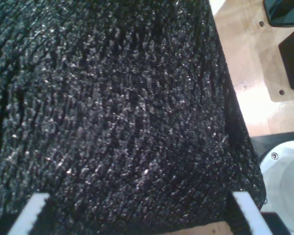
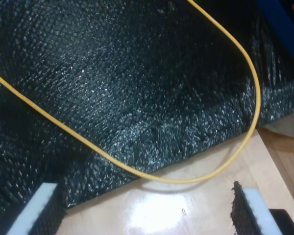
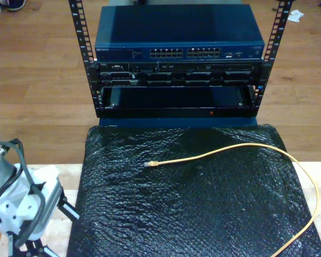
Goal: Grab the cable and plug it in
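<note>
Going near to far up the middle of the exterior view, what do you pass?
Black bubble-wrap mat → yellow cable → rack's empty open bay → dark rack units → blue network switch → wooden floor behind.

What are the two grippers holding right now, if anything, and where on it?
Nothing. My first gripper and my second gripper are both open and empty; the cable lies loose on the black mat.
</note>
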You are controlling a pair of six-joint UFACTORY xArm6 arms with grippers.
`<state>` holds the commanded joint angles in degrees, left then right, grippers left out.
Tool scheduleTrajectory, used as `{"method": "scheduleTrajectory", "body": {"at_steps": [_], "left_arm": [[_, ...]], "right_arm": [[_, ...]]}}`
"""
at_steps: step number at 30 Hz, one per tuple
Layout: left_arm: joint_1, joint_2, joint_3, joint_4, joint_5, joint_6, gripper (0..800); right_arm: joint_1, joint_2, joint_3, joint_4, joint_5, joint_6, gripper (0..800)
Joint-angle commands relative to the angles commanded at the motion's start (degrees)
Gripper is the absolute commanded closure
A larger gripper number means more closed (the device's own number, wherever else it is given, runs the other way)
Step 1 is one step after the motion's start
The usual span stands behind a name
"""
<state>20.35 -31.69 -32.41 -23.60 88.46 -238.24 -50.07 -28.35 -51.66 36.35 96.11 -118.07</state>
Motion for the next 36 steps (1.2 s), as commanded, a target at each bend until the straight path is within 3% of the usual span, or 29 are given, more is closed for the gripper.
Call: {"method": "scheduleTrajectory", "body": {"at_steps": [11, 24, 36], "left_arm": [[-0.1, 4.6, -4.7, -0.1, 0.3, -1.1, 1], [-1.1, 8.4, -4.7, -0.2, -0.1, -1.3, 1], [-0.9, 8.6, -4.6, -0.2, -1.2, -1.3, 1]], "right_arm": [[7.9, 3.3, -1.5, -0.1, -5.5, 4.2, 7], [20.8, 9.0, -3.4, -0.3, -14.1, 8.7, 7], [32.5, 13.2, -7.2, -0.6, -18.8, 14.8, 7]]}}
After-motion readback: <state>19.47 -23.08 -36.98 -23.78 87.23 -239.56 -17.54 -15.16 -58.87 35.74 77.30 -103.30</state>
